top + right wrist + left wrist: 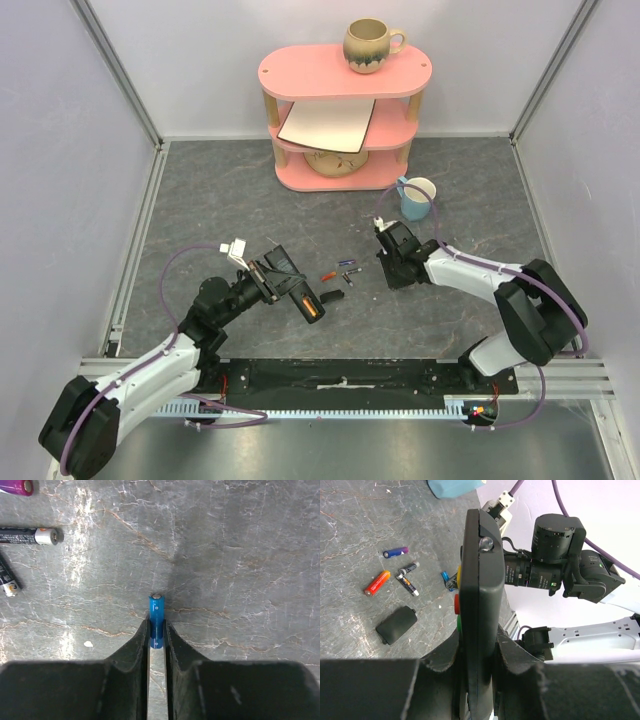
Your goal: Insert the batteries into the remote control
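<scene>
My left gripper (479,645) is shut on the black remote control (480,605), which it holds edge-on above the table, with coloured buttons showing on its left side. In the top view the remote control (298,288) sticks out right of the left gripper (268,280). My right gripper (157,630) is down at the table with its fingers closed on either side of a blue battery (156,607). Four other batteries lie loose on the table: a purple one (396,552), a red-orange one (376,583) and two dark ones (407,568) (408,584).
A black battery cover (396,624) lies on the table near the loose batteries. A light blue cup (417,198) stands behind the right gripper (388,268). A pink shelf (345,110) with a mug (370,45) on top is at the back.
</scene>
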### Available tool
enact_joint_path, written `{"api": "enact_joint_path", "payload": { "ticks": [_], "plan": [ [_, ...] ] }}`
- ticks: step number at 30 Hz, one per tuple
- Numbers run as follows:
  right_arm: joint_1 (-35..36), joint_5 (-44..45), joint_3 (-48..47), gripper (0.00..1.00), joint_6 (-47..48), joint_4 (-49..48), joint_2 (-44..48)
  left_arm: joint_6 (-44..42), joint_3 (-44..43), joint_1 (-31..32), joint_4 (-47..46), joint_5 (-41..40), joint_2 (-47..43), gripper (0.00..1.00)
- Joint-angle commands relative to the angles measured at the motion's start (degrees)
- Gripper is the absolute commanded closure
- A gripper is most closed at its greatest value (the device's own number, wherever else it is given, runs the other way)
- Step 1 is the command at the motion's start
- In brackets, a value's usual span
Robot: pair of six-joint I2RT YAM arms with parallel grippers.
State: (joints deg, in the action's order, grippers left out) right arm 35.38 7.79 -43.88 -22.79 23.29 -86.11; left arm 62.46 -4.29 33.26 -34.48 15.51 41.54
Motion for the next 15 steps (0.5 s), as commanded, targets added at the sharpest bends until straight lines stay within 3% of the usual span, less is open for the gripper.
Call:
{"api": "enact_joint_path", "payload": {
  "ticks": [1, 3, 8, 10, 15],
  "plan": [
    [-0.13, -0.76, 1.78, 0.86, -1.38, 2.64, -0.99, 1.7, -0.36, 0.32, -3.84, 0.4, 0.03, 0.98],
    [-0.22, -0.41, 1.78, 1.0, -1.99, 2.64, -1.0, 1.53, -0.54, 0.32, -3.93, 0.23, 0.3, 0.98],
    [1.36, -0.32, 0.73, 1.0, -5.07, 3.78, 7.95, 1.79, -2.03, 0.41, -6.12, 0.22, 5.46, 0.98],
    [3.55, -0.58, -1.89, 1.0, -5.6, 5.88, 13.65, 2.14, -3.43, 0.49, -9.63, 0.84, 8.72, 0.98],
    [11.36, -1.2, -11.21, 1.0, -2.62, 13.0, 16.76, 3.46, -6.07, 0.67, -20.95, 2.5, 19.87, 0.98]
  ]
}}
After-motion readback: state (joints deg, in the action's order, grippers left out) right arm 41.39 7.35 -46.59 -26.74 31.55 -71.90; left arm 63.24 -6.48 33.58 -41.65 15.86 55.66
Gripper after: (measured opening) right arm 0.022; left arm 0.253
